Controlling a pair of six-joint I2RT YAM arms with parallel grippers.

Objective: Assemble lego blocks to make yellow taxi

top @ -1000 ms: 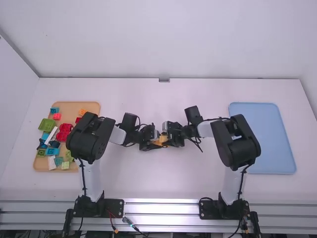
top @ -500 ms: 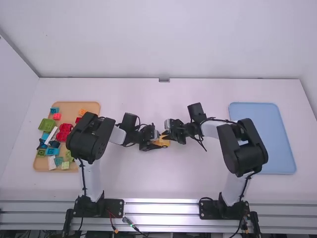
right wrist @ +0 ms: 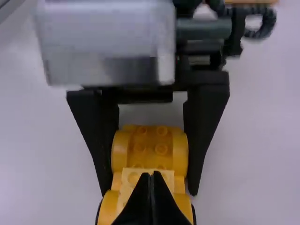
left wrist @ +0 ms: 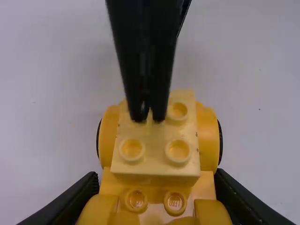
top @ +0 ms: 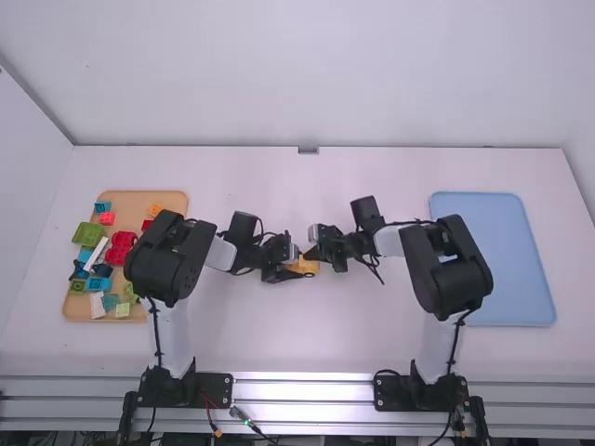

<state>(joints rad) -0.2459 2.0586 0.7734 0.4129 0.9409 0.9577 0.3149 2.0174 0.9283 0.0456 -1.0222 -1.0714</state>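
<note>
In the high view my left gripper point(top: 290, 266) and my right gripper point(top: 313, 253) meet mid-table at the orange-yellow car base point(top: 309, 267). My left gripper point(left wrist: 157, 206), seen in its wrist view, is shut on the sides of the car base point(left wrist: 109, 136), whose wheels stick out at both sides. A pale yellow block point(left wrist: 155, 157) sits across its middle, studs up. My right gripper point(right wrist: 152, 174) is shut, its tips together over the pale block point(right wrist: 127, 180) and touching or nearly touching its top; they cover one stud in the left wrist view.
An orange-tan tray point(top: 167, 197) at the left holds several loose bricks, including a green block point(top: 88, 233) and a red piece point(top: 121, 247). At the right lies a blue tray point(top: 493, 260).
My right gripper has risen a little and shut. The right arm's elbow swung out and in again. My left arm kept still.
</note>
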